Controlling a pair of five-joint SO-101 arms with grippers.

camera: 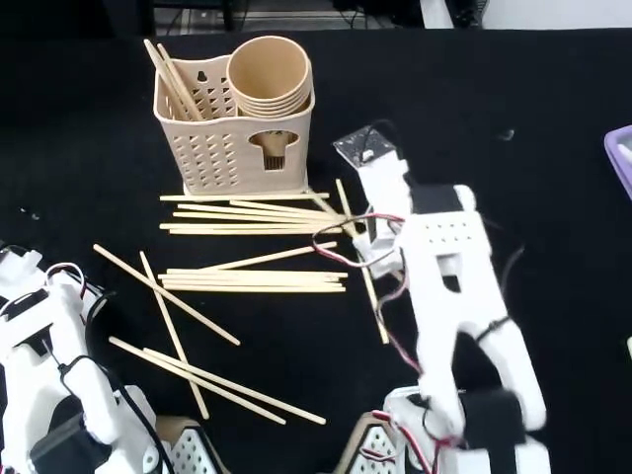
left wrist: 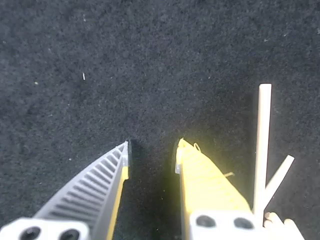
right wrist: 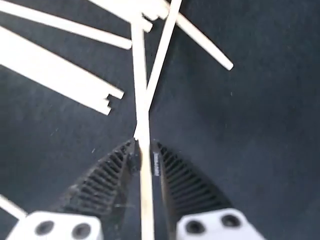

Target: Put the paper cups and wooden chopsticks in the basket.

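Likely light, stiff and slick, the wooden chopstick sits pinched near its middle, a balanced hold, between the right gripper's narrow fingers; the left gripper's fingers gape empty.

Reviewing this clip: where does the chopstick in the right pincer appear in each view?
High view: the chopstick runs lengthwise under the right arm, to the right of the loose rows.
Right wrist view: it sits between the fingers of the right pincer, with another stick crossing it farther out.
Left wrist view: a different stick lies beside the open left pincer.
Shared landmark: the black cloth.
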